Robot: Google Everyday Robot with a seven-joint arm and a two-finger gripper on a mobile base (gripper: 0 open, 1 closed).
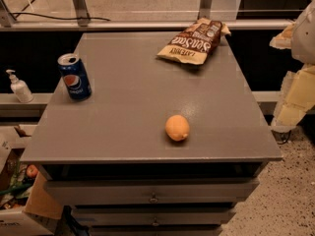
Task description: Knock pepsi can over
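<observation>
The pepsi can [75,76], blue with a silver top and the round logo, stands upright near the left edge of the grey cabinet top [128,107]. My gripper [289,113] hangs at the far right of the view, beyond the cabinet's right edge and far from the can. It touches nothing.
An orange fruit [177,127] lies near the front middle of the top. A brown snack bag [193,42] lies at the back right. A white pump bottle [18,86] stands on a ledge to the left. An open cardboard box [19,200] sits on the floor at the lower left.
</observation>
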